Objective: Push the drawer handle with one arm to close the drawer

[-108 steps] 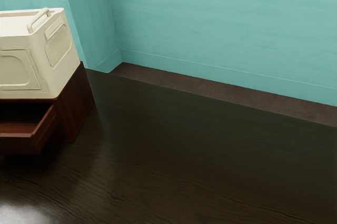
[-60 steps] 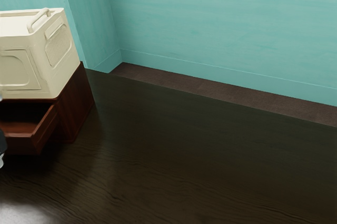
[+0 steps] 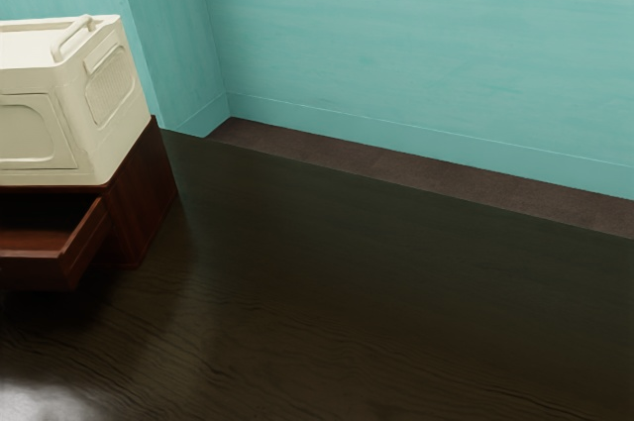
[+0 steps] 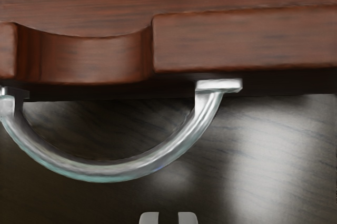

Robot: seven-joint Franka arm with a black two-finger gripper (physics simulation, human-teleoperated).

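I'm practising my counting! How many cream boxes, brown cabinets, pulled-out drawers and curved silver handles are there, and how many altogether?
Cream box: 1
Brown cabinet: 1
Pulled-out drawer: 1
Curved silver handle: 1
Total: 4

The cabinet and drawer are coloured reddish brown, the drawer streaked darker. The box is coloured cream, the handle silver, the far wall turquoise. The near-black table is patterned with wavy grain.
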